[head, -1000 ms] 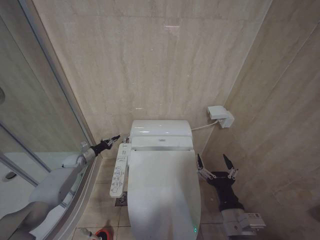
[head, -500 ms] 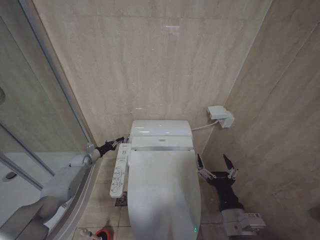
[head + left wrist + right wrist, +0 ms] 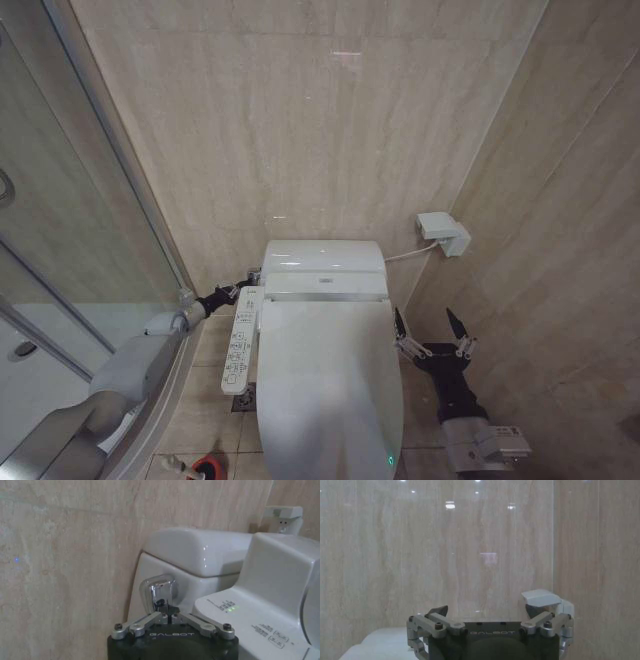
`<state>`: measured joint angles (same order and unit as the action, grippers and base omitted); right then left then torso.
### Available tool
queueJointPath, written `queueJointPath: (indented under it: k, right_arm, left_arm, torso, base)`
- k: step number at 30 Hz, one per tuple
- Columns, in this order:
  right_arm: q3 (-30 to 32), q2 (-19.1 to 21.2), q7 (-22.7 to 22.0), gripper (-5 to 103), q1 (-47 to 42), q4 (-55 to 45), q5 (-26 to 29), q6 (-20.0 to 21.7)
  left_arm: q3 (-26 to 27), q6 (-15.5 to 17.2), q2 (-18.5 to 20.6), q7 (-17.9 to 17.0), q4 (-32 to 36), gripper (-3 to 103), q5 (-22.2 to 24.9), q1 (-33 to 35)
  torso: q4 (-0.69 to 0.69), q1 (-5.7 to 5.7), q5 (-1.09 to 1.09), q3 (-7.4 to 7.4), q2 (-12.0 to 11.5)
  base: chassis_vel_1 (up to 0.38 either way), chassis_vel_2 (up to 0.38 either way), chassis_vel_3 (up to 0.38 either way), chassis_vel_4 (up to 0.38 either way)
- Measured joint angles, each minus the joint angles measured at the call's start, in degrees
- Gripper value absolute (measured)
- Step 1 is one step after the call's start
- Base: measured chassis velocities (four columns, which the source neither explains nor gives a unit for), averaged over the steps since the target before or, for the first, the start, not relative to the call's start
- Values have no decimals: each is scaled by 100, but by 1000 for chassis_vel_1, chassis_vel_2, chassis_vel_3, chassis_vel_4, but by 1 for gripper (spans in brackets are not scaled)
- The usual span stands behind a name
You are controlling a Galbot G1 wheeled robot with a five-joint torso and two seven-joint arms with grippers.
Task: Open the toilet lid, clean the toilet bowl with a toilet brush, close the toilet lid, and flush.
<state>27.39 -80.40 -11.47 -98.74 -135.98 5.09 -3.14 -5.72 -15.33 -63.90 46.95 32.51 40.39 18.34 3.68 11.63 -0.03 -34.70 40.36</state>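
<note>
The toilet lid is lying shut over the toilet, filling the lower middle of the head view, with the white tank sitting behind it at twelve o'clock against the beige tiled wall. A white control panel is running along the lid's nine o'clock side. The left end effector is reaching in from eight o'clock to the tank's left side, just above the top of that panel. In the left wrist view, this end effector is showing its fingers drawn together, with their tips at the chrome flush lever on the tank's side; whether they are actually pressing it, I cannot tell. The right end effector is hanging beside the lid at three o'clock, fingers spread wide apart and gripping nothing. A white wall box is sitting on the wall at about two o'clock from the tank. A red brush holder is standing on the floor at seven o'clock.
</note>
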Motion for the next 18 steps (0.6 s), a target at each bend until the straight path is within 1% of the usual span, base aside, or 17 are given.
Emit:
queueJointPath:
  k: [1,3,5,13,14,16,17,18]
  right_arm:
    - [0,0,0,100,0,0,0,0]
    - [0,0,0,100,0,0,0,0]
    - [0,0,0,100,0,0,0,0]
    - [0,0,0,100,0,0,0,0]
    - [0,0,0,100,0,0,0,0]
    - [0,0,0,100,0,0,0,0]
    - [0,0,0,100,0,0,0,0]
    - [0,0,1,100,0,0,0,0]
  left_arm:
    - [-1,1,-20,0,-31,0,-2,-12]
    - [13,-3,-90,-1,-139,0,-4,-55]
    - [32,-6,-135,-3,-202,0,-4,-81]
    - [80,4,-258,-106,-340,0,9,-143]
    - [106,17,-250,-148,-285,0,18,-108]
    - [254,126,-158,-397,150,0,80,120]
    - [254,126,-158,-397,150,0,80,120]
    - [352,171,-87,-563,461,0,156,277]
  torso:
    - [-1,0,3,0,0]
    - [-5,-1,3,1,0]
    - [-6,-1,4,1,0]
    - [-2,-2,4,2,1]
    - [-2,-2,4,2,1]
    - [-1,-1,2,1,0]
    - [-1,-1,2,1,0]
    - [1,1,0,1,0]
  base:
    - [0,0,0,0]
    - [0,0,0,0]
    - [0,0,0,0]
    - [0,0,0,0]
    - [0,0,0,0]
    - [0,0,0,0]
    - [0,0,0,0]
    - [0,0,0,0]
